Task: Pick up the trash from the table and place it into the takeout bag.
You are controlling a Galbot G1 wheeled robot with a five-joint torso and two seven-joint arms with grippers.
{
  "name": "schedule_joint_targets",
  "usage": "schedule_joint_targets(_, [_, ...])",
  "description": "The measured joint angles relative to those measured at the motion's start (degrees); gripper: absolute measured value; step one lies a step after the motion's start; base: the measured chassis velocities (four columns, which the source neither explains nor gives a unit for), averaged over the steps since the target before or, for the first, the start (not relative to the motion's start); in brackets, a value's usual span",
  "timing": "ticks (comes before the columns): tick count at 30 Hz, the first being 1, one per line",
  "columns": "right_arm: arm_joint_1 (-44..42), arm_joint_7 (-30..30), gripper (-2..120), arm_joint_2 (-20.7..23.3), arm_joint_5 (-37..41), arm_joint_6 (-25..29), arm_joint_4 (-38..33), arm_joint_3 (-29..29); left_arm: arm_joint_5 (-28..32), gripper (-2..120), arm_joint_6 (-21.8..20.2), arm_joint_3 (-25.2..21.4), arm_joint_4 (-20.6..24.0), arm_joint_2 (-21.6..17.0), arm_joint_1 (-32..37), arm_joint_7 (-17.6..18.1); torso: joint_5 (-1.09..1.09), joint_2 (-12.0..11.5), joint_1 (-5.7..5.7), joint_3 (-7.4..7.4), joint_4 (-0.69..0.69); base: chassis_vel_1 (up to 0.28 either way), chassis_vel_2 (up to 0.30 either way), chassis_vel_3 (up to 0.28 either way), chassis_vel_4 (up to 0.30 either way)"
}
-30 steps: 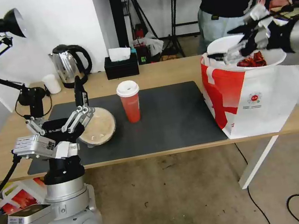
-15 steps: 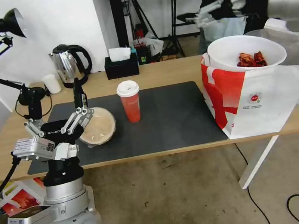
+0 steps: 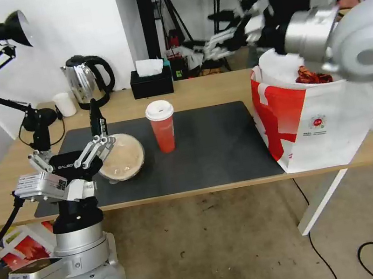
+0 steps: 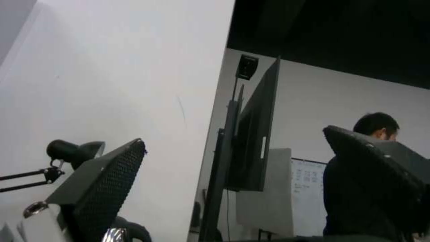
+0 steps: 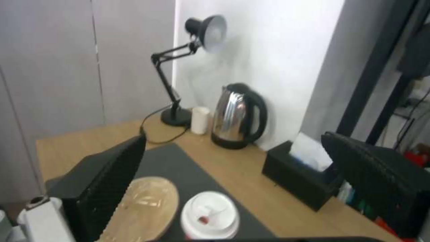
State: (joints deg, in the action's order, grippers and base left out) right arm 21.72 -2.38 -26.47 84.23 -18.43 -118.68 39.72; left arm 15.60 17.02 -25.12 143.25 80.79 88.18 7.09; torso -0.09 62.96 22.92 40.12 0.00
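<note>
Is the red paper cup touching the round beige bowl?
Apart. The head view shows bare dark mat between the red paper cup and the round beige bowl.

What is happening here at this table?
A robot is clearing takeout trash into the bag. The crayfish bowl already sits in it. The right gripper is raised above the table's far edge, fingers open and empty. The cup and the beige bowl wait on the mat. The left gripper hovers open beside that bowl.
</note>
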Motion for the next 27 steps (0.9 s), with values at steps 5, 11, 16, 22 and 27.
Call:
schedule_joint_targets(5, [-2.8, -4.3, 100, -1.3, -0.9, -1.7, -3.9, 0.1, 0.0, 100, 0.0, -0.2, 0.0, -0.1, 0.1, 0.0, 0.00, 0.0, 0.00, 0.00, 0.00, 0.000, 0.000, 0.000, 0.000])
schedule_joint_targets(11, [-10.0, -13.6, 100, -1.0, -0.4, -2.5, -11.2, -3.2, -0.2, 100, 0.0, -0.1, 0.0, 0.1, 0.1, 0.0, 0.00, 0.0, 0.00, 0.00, 0.00, 0.000, 0.000, 0.000, 0.000])
schedule_joint_targets(16, [-20.0, -15.9, 100, 0.3, -1.5, -2.1, -14.9, -10.3, -0.2, 100, 0.0, -0.2, 0.0, 0.0, 0.3, 0.1, 0.02, 0.0, -0.01, -0.01, 0.00, 0.000, 0.000, 0.000, 0.000])
schedule_joint_targets(22, [-26.8, -16.2, 100, 2.1, -3.8, -1.9, -17.5, -14.3, -0.7, 100, 0.1, -0.2, 0.0, 0.3, 0.3, 0.1, 0.01, 0.0, -0.02, -0.01, -0.01, 0.000, 0.000, 0.000, 0.000])
schedule_joint_targets(27, [-31.5, -18.2, 100, 2.2, -5.9, -0.9, -19.7, -16.0, -0.7, 100, 0.1, -0.2, 0.0, 0.6, 0.3, 0.1, 0.00, 0.0, -0.02, -0.01, 0.00, 0.000, 0.000, 0.000, 0.000])
